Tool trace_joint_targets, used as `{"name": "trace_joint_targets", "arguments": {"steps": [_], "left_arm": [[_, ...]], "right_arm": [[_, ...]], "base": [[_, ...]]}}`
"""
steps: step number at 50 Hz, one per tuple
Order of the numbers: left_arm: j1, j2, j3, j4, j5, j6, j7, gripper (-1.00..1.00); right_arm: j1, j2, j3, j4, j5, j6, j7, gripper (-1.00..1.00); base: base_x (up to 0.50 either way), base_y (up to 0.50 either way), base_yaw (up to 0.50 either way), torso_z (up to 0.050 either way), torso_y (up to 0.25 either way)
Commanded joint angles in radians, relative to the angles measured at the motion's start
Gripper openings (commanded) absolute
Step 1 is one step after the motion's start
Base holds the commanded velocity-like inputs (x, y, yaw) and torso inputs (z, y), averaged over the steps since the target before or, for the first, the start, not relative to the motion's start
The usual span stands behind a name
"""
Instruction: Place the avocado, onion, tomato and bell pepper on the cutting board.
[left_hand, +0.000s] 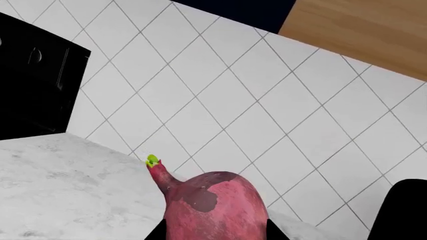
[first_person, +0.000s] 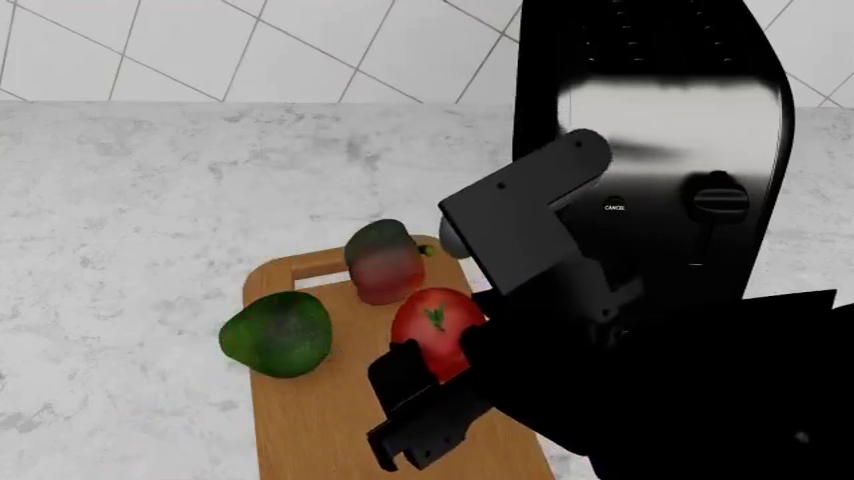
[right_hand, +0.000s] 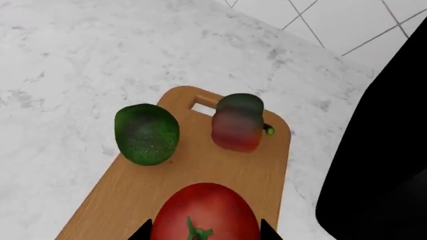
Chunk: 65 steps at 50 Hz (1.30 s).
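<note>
right gripper (right_hand: 203, 235) clamping the tomato (right_hand: 205, 212) over the cutting board (right_hand: 200, 170) | left gripper (left_hand: 213, 235) gripping the onion (left_hand: 212, 205) near the tiled wall (left_hand: 253, 115) | avocado (first_person: 278, 333) sitting at the board's edge, bell pepper (first_person: 384, 262) lying by the handle slot

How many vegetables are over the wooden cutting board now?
3: the dark green avocado at the tan board's edge, the red-green bell pepper near its handle slot, the glossy red tomato between the right gripper's fingers.

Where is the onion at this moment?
The onion shows only in the left wrist view, between the left gripper's fingers, in front of the tiled wall; it is not on the cutting board.
</note>
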<state>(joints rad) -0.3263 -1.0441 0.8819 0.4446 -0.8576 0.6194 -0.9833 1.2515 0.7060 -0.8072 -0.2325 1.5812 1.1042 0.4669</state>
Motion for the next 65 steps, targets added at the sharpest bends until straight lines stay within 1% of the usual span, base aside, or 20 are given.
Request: {"name": "trace_joint_targets", "arguments": {"steps": [1, 9, 16, 65], "left_arm": [[-0.003, 0.02, -0.022, -0.01, 0.002, 0.024, 0.045, -1.0], [0.001, 0.018, -0.027, -0.009, 0.0, 0.027, 0.046, -1.0], [0.002, 0.024, -0.027, -0.014, 0.003, 0.022, 0.049, -1.0], [0.01, 0.035, -0.04, -0.014, 0.008, 0.002, 0.055, -1.0]], "right_arm": [[-0.012, -0.012, 0.002, 0.009, -0.036, 0.021, -0.035, -1.0], [-0.038, -0.024, -0.026, 0.033, -0.081, 0.01, -0.071, -1.0], [-0.056, -0.026, -0.033, 0.044, -0.087, 0.001, -0.069, -1.0], [-0.1, -0.013, -0.061, 0.05, -0.067, 0.002, -0.042, -1.0]], "base": [[0.0, 0.0, 0.0, 0.0, 0.0], [0.0, 0.0, 0.0, 0.0, 0.0], [0.0, 0.0, 0.0, 0.001, 0.0], [0.0, 0.0, 0.0, 0.0, 0.0]]}}
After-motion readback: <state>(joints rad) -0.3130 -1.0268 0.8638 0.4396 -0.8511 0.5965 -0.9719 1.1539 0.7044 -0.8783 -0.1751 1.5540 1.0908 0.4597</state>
